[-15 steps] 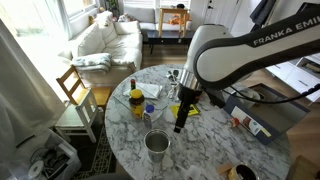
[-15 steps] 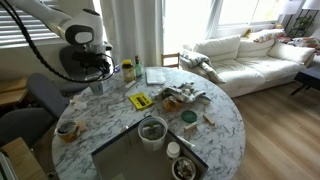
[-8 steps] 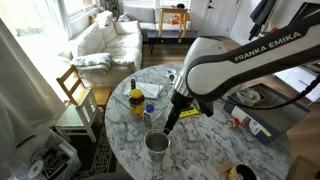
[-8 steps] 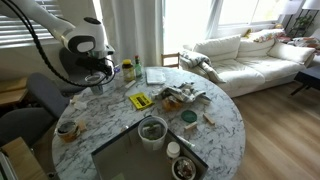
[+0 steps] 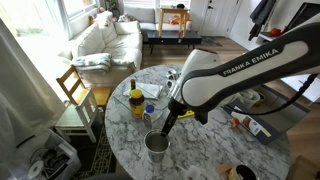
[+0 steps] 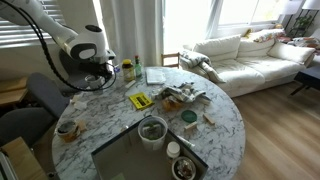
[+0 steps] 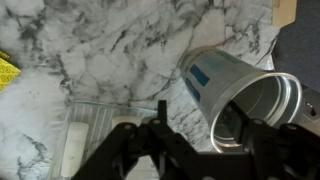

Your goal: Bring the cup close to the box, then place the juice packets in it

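The silver metal cup (image 5: 157, 143) stands upright near the front edge of the marble table (image 5: 200, 150). In the wrist view the cup (image 7: 225, 85) shows its open mouth and a blue label. My gripper (image 5: 165, 128) is open and low over the cup. In the wrist view the gripper (image 7: 200, 122) has one finger inside the rim and the other outside it. In an exterior view the gripper (image 6: 97, 82) hides a small part of the cup. The grey box (image 6: 120, 160) lies at the table's near side. A yellow juice packet (image 6: 140, 101) lies flat mid-table.
A yellow-topped bottle (image 5: 136, 100) stands behind the cup. A round dark-filled bowl (image 6: 153, 130) sits by the box and a small bowl (image 6: 67, 129) near the edge. A clear plastic tray (image 7: 90, 125) lies beside the cup. A wooden chair (image 5: 72, 90) stands by the table.
The arm has moved forward and down, bringing the open gripper from above the table's middle onto the cup's rim. The cup has not moved.
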